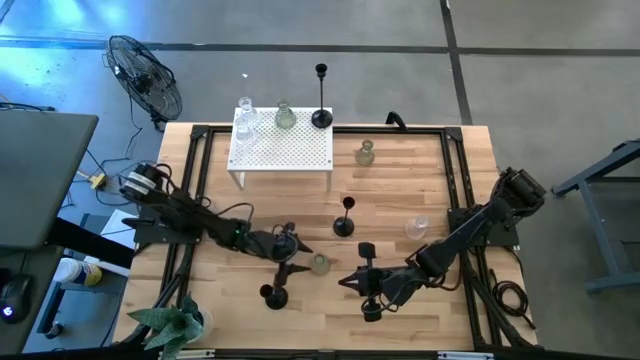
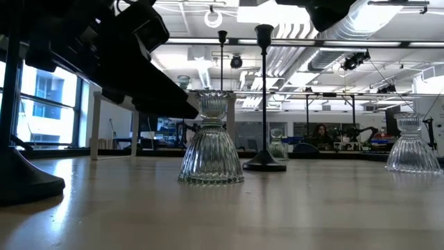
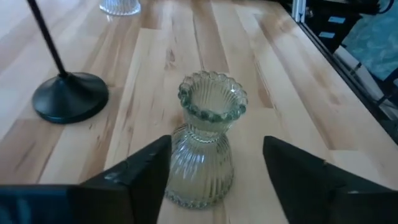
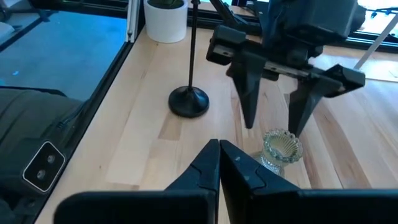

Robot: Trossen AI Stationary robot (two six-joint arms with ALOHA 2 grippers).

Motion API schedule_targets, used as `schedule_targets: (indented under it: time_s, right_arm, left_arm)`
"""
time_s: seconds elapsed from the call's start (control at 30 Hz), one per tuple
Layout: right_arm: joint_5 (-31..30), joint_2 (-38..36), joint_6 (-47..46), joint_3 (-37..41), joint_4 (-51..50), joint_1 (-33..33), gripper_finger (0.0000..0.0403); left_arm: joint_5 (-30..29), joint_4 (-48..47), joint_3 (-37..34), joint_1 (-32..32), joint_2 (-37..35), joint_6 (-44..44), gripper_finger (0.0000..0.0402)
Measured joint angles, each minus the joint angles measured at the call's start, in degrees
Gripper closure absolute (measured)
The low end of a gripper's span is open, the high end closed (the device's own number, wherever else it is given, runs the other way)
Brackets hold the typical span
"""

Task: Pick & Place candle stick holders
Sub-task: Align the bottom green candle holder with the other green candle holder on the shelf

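Two tools are seen low over the table (image 1: 400,190). No readable writing is seen. The left tool (image 1: 303,262) is spread just short of a ribbed glass holder (image 1: 319,264), standing upright, free of both fingers (image 3: 143,180). At its 7 o'clock a black holder (image 1: 273,294) is found. The right tool (image 1: 345,281) is pressed together, empty, just beside the glass holder.
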State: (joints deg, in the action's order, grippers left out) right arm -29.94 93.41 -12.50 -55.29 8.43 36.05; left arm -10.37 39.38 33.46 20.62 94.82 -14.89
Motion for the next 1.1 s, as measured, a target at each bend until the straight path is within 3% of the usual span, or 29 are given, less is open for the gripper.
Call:
schedule_targets:
  time_s: [0.17,1.1]
  right_arm:
    - [0.1,0.0,0.1,0.0,0.0,0.0,0.0402]
    - [-0.1,0.0,1.1,0.0,0.1,0.0,0.0402]
  left_arm:
    - [-0.2,0.0,2.1,0.0,2.7,0.0,0.0123]
    - [-3.9,3.9,5.9,0.0,6.7,3.7,0.0121]
